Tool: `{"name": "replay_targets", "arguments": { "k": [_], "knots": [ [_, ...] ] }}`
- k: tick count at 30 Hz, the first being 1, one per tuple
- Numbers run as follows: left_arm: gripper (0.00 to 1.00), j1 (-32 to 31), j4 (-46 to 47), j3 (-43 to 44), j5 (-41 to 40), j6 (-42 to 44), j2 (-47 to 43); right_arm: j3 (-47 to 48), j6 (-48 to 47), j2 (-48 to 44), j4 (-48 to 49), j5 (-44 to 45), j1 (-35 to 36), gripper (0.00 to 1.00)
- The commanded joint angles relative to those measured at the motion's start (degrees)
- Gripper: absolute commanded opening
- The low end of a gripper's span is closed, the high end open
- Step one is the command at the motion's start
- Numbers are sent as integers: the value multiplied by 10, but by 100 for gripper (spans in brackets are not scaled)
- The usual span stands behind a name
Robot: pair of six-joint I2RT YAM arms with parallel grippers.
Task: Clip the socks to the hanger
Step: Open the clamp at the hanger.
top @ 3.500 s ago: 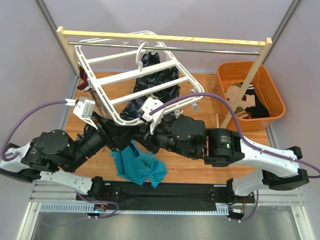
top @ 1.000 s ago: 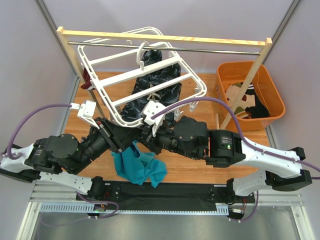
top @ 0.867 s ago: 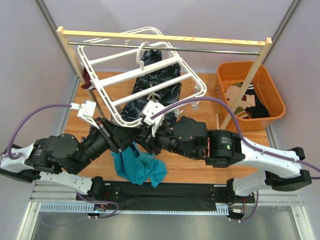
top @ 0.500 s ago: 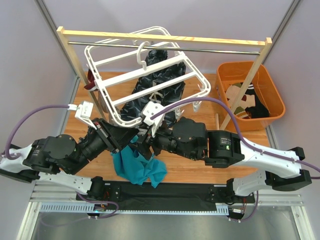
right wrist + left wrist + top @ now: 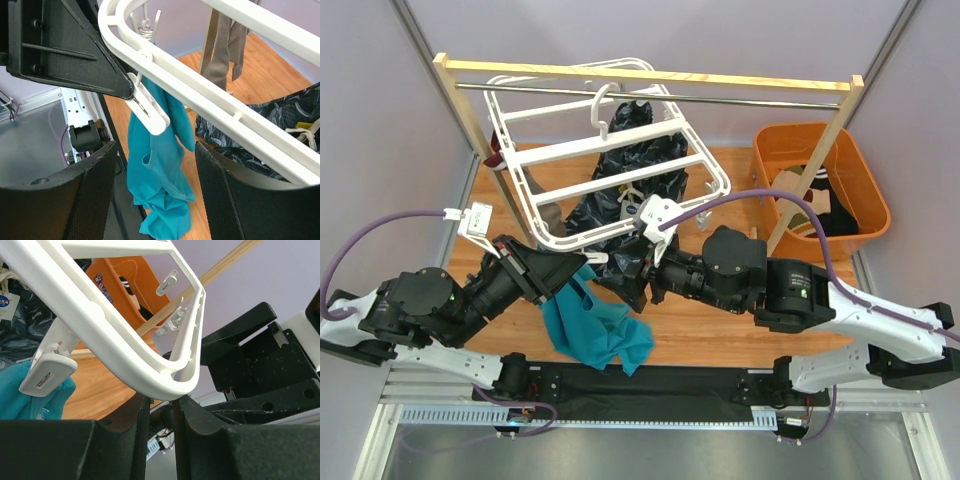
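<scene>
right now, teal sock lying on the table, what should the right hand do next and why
Probably lower the open right hand to take the teal sock: it lies on the table below the white rectangular plastic hanger, neither finger touching it.

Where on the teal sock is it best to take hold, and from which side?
Probably the teal sock by its flat upper part, coming from above, across the cloth lying on the table; lower down it is bunched and twisted.
</scene>
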Motion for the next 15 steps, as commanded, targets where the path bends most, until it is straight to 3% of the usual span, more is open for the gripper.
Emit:
{"name": "replay_targets", "arguments": {
  "k": [1, 11, 15],
  "knots": [
    [0, -1, 9, -10, -17, 11, -7, 1, -14, -14, 20, -27, -10, 64],
    [0, -1, -24, 8, -42, -15, -3, -25, 22, -62, 13, -23, -12, 62],
    [0, -1, -40, 12, -44, -23, -5, -15, 71, -72, -31, 93, -12, 54]
  ]
}}
